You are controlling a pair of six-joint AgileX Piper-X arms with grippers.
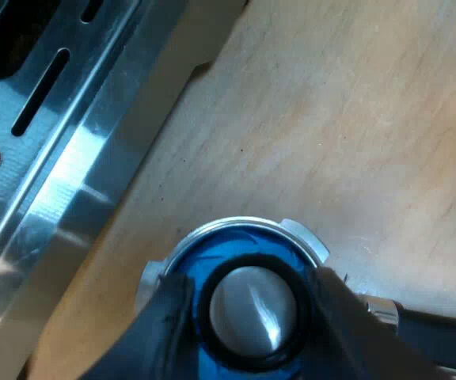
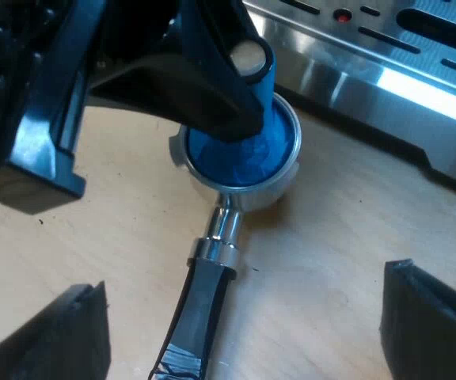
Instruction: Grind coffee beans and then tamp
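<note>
Tamper (image 1: 252, 310), blue and silver-topped, sits inside metal holder (image 2: 242, 199).

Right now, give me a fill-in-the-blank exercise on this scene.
1. The tamper standing in the metal holder is coloured ____.
2. The left gripper is shut on the ____.
3. The right gripper, holding nothing, is ____.
Missing words: blue; tamper; open.

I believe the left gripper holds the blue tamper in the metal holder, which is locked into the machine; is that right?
Not quite: the metal holder lies loose on the wooden table beside the machine, as the right wrist view shows. The left gripper does hold the blue tamper in it.
</note>
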